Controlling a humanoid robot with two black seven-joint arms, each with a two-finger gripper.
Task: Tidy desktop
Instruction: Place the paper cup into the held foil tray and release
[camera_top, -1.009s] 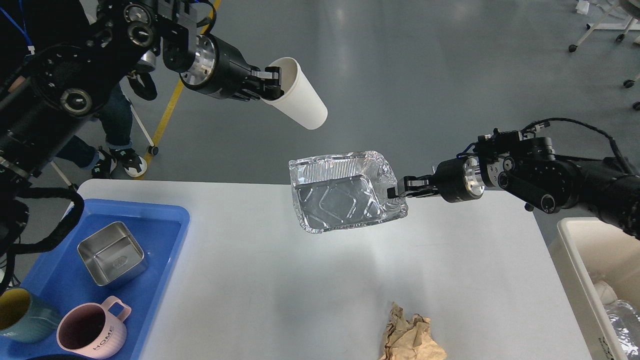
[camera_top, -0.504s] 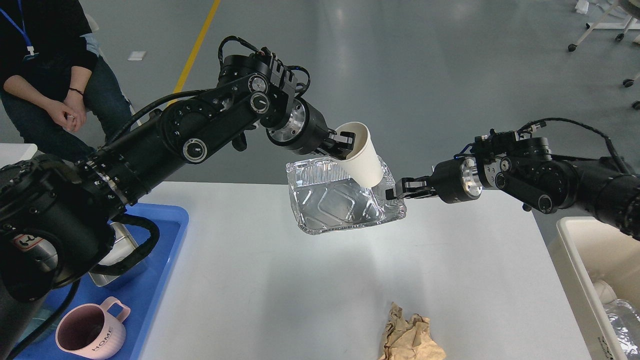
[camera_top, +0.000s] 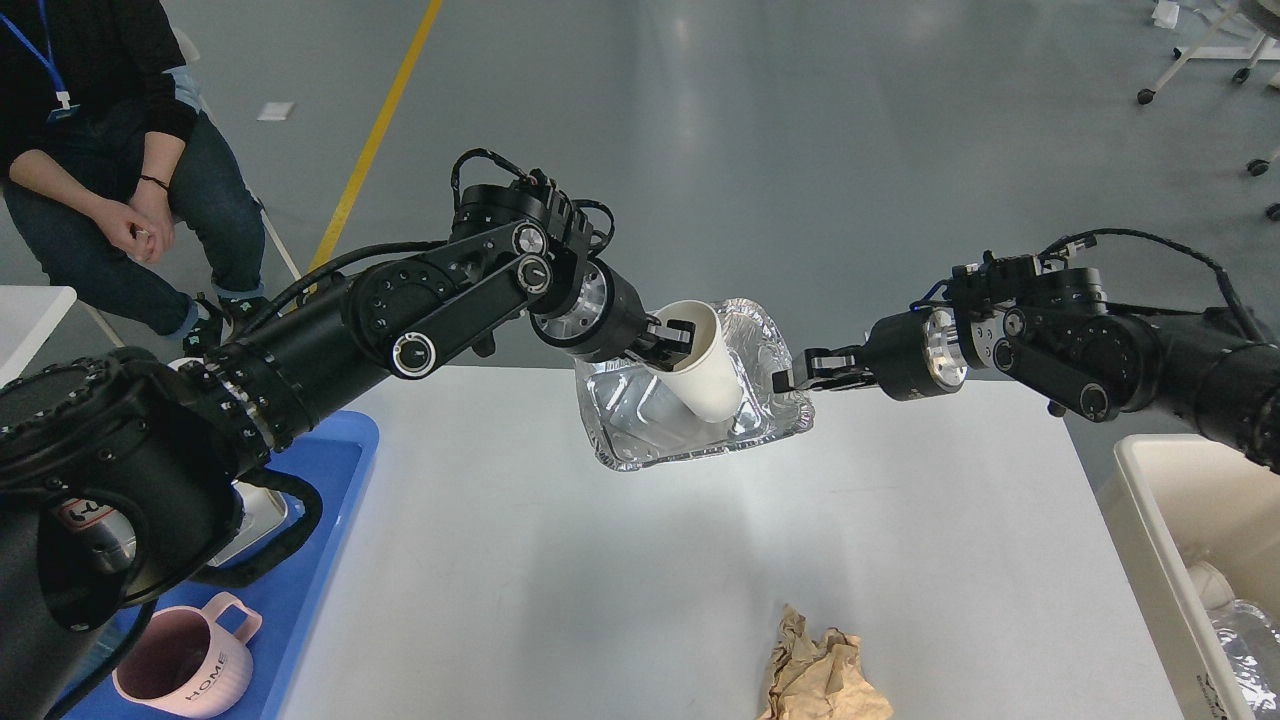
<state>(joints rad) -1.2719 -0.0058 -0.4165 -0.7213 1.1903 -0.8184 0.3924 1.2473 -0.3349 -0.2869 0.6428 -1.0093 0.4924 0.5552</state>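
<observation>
My left gripper (camera_top: 672, 338) is clamped on the rim of a white paper cup (camera_top: 703, 362), and the cup's bottom sits tilted inside a shiny foil tray (camera_top: 760, 420). My right gripper (camera_top: 790, 378) is pinched on the right edge of that foil tray, holding it up above the far side of the white desktop (camera_top: 620, 560). A crumpled brown paper (camera_top: 822, 672) lies on the near part of the desktop, a blue tray (camera_top: 335, 470) with a pink mug (camera_top: 190, 662) is on the left, and a cream-white bin (camera_top: 1150, 520) stands on the right.
</observation>
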